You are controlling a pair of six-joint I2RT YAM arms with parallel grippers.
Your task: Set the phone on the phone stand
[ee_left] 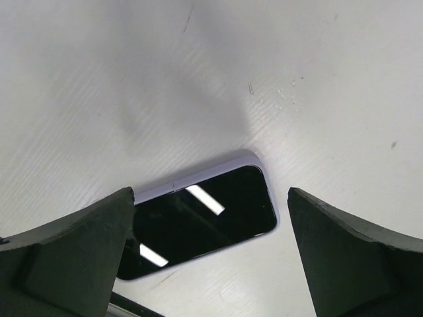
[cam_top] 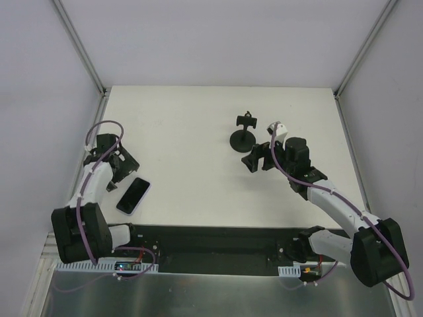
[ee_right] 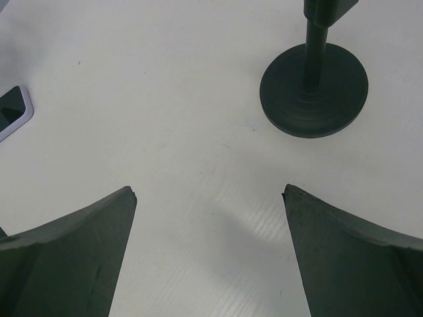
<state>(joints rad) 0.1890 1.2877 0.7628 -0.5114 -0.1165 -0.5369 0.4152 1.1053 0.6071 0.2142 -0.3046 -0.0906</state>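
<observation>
The phone (cam_top: 133, 195), black with a pale lavender rim, lies flat on the white table at the near left. In the left wrist view it (ee_left: 198, 221) lies between and below my open fingers, partly behind the left one. My left gripper (cam_top: 119, 166) is open and empty, just behind the phone. The phone stand (cam_top: 243, 135), black with a disc base, stem and pronged clamp, stands upright at the centre right. My right gripper (cam_top: 258, 158) is open and empty, just in front of the stand's base (ee_right: 313, 90). A phone corner (ee_right: 13, 111) shows at the left edge.
White walls with metal corner posts (cam_top: 79, 46) enclose the table. A black strip (cam_top: 211, 247) runs along the near edge between the arm bases.
</observation>
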